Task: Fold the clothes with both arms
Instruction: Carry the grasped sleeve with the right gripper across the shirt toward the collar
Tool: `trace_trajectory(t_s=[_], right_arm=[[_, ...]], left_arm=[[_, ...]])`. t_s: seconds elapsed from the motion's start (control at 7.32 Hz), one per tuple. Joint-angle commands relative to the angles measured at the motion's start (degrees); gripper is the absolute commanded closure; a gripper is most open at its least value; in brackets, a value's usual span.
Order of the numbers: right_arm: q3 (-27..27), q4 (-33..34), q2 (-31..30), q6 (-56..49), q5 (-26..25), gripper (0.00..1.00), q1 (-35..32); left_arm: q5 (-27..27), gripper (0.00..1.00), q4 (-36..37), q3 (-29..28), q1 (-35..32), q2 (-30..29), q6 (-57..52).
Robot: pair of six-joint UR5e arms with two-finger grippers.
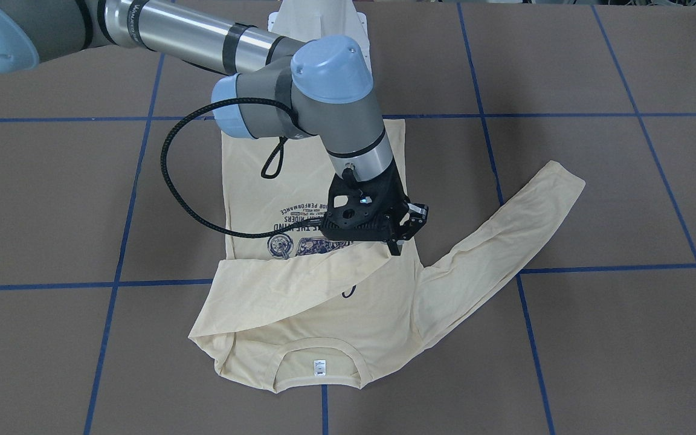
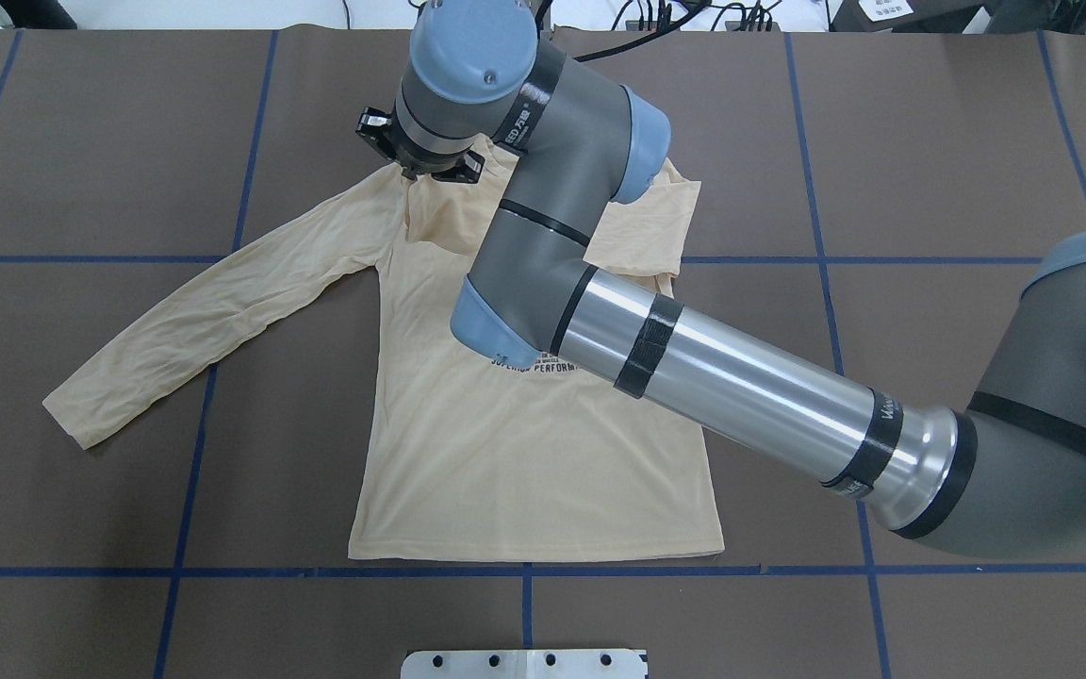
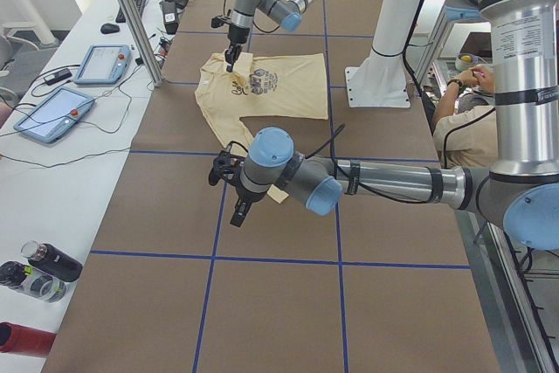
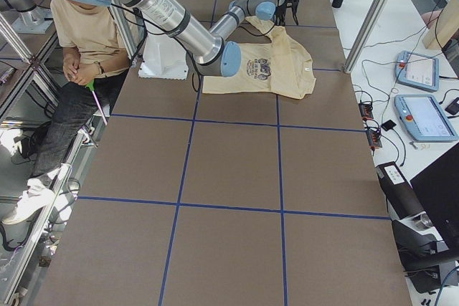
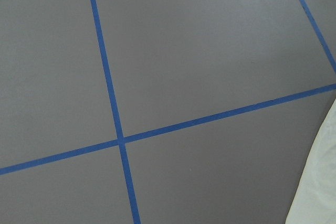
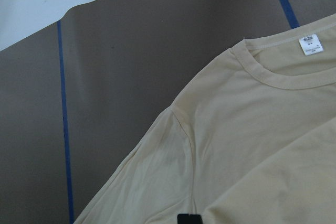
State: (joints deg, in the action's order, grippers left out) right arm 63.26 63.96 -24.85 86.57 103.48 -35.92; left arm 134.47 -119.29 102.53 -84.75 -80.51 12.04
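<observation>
We are viewing the T-shirt [image 1: 318,302] lying flat at table center, right gripper [image 1: 405,232] hovering closed at its 3 o'clock shoulder, left gripper [image 3: 229,183] finger state undeterminable.

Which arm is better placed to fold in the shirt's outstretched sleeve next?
The left. Its fingers hang near the cuff of the pale cream-yellow long-sleeved T-shirt's spread sleeve. The right arm's fingers sit over the chest, and that arm lies across the shirt.

Bright, even light (soft shadows), sharp.
</observation>
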Motion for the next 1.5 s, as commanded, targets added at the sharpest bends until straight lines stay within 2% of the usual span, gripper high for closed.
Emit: trace_trajectory(t_s=[0.0,0.14,0.68,0.82,0.96,1.09,1.37], right_arm=[[-8.12,-7.49,2.52,-0.09,-1.17,1.00,0.85],[-10.68,-7.53,4.62,-0.09,-1.61,1.00,1.20],[-11.67,-7.80,5.34,-0.09,-3.98,1.00,2.87],[-11.93,-7.80,5.60,0.00,-4.07,0.84,3.22],[-11.94,-7.80,5.60,0.00,-4.16,0.20,3.31],[-11.94,-7.80,6.04,0.09,-4.16,0.02,3.31],[-9.93,-7.45,6.57,3.57,-3.64,0.01,2.36]], left_arm=[[0.00,0.00,-0.07,0.21,0.02,0.00,0.00],[0.00,0.00,-0.07,0.21,-0.07,0.00,0.00],[0.00,0.00,-0.06,0.74,-0.07,0.00,0.00],[0.00,0.00,0.02,0.74,-0.07,0.00,0.09],[-0.09,0.00,0.02,0.65,-0.07,0.00,0.09],[0.00,0.00,0.02,0.48,0.02,0.00,0.09],[1.48,0.00,0.11,-0.13,1.33,-0.96,3.66]])
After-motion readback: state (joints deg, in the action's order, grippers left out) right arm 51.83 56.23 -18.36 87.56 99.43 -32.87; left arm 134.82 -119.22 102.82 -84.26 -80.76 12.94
